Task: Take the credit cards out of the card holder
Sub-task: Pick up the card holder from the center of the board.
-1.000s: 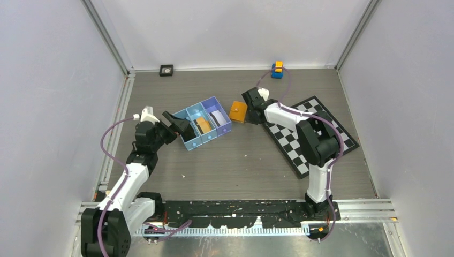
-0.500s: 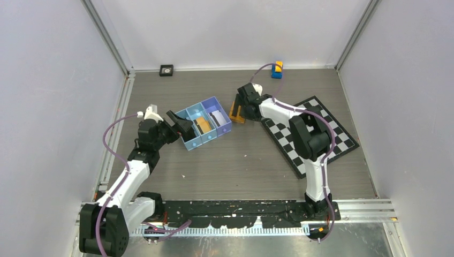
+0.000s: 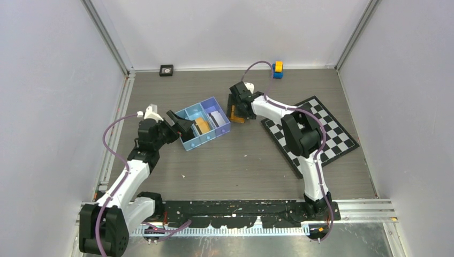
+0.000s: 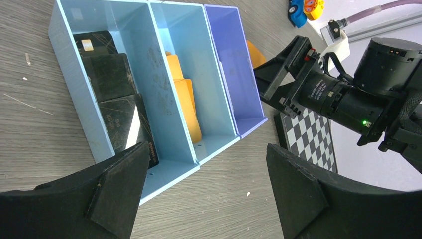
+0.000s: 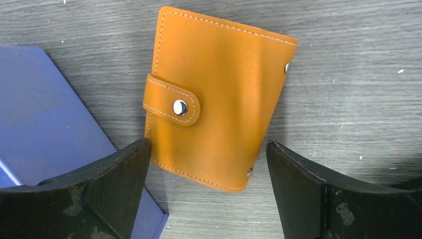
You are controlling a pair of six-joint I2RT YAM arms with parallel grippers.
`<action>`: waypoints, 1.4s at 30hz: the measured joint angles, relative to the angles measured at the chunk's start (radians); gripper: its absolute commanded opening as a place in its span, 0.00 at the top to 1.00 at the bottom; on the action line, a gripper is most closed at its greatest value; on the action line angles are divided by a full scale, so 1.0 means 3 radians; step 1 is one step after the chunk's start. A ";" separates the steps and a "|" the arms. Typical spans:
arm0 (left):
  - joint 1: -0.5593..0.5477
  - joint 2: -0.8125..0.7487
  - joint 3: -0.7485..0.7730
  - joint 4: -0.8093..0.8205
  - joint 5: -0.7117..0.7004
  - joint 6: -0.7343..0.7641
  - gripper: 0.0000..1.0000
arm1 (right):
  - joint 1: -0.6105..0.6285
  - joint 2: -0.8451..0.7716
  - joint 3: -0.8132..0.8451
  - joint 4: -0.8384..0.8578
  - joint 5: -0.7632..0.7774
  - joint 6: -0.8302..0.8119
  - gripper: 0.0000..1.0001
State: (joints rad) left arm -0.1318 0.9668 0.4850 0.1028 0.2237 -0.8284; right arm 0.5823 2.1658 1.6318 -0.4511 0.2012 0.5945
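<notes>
Springing from clenched to wide, right gripper (image 5: 208, 147) hovers over the clasped holder (image 5: 224, 89) beside the tray (image 5: 45, 109); grasp looks next.

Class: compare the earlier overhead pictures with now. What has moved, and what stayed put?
The right end effector swung left, from beside the card holder to over it, jaws open astride it, gripping nothing. The left end effector, open by the tray, barely shifted; the tray stayed put.
</notes>
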 measured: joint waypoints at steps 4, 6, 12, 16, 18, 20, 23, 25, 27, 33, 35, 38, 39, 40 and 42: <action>-0.0001 -0.0024 0.0017 -0.0051 -0.0043 0.0006 0.10 | 0.0046 0.0150 0.0238 -0.0184 0.0173 -0.0010 0.08; -0.0001 -0.0055 0.0017 -0.0072 -0.0058 0.0006 0.10 | 0.0061 0.0205 0.0328 -0.0259 0.0244 -0.0014 0.08; -0.0015 -0.0104 0.0046 -0.0168 -0.0089 0.0006 0.08 | 0.0070 0.0422 0.0683 -0.0599 0.0456 -0.0057 0.16; -0.0015 -0.0112 0.0079 -0.0238 -0.0097 -0.0015 0.08 | 0.0042 0.0430 0.0696 -0.0636 0.0462 -0.0048 0.38; -0.0015 -0.0125 0.0109 -0.0300 -0.0093 -0.0034 0.07 | 0.0010 0.0346 0.0563 -0.0546 0.0439 -0.0042 0.43; -0.0015 -0.0146 0.0174 -0.0409 -0.0092 -0.0084 0.07 | -0.0031 0.0209 0.0380 -0.0492 0.0418 -0.0042 0.47; -0.0015 -0.0221 0.0310 -0.0637 -0.0102 -0.0192 0.05 | -0.0070 0.0022 0.0151 -0.0474 0.0359 -0.0036 0.49; -0.0015 -0.0305 0.0399 -0.0818 -0.0125 -0.0281 0.04 | -0.0093 -0.0118 -0.0024 -0.0439 0.0323 -0.0029 0.49; -0.0017 -0.0436 0.0469 -0.1013 -0.0154 -0.0404 0.03 | -0.0103 -0.0275 -0.0240 -0.0411 0.0277 -0.0009 0.52; -0.0019 -0.1085 0.0514 -0.1558 -0.0153 -0.0726 0.01 | -0.0099 -0.0852 -0.0918 -0.0243 -0.0038 0.0153 0.56; -0.0019 -0.1297 0.0529 -0.1722 -0.0134 -0.0792 0.00 | -0.0094 -0.1040 -0.1039 -0.0192 -0.0151 0.0233 0.57; -0.0019 -0.1602 0.0547 -0.1898 -0.0107 -0.0811 0.00 | -0.0080 -0.1287 -0.1175 -0.0014 -0.0294 0.0352 0.57; -0.0019 -0.1691 0.0544 -0.1938 -0.0097 -0.0820 0.00 | -0.0071 -0.1376 -0.1232 0.0052 -0.0333 0.0394 0.57; -0.0019 -0.1799 0.0538 -0.1977 -0.0076 -0.0833 0.00 | -0.0058 -0.1439 -0.1274 0.0093 -0.0365 0.0421 0.57; -0.0020 -0.1999 0.0526 -0.2018 -0.0023 -0.0875 0.00 | -0.0004 -0.1588 -0.1358 0.0170 -0.0423 0.0484 0.57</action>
State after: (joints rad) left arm -0.1379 0.3672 0.6430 -0.5026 0.2169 -1.0908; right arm 0.5812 1.6894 1.2243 -0.4000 0.0742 0.7399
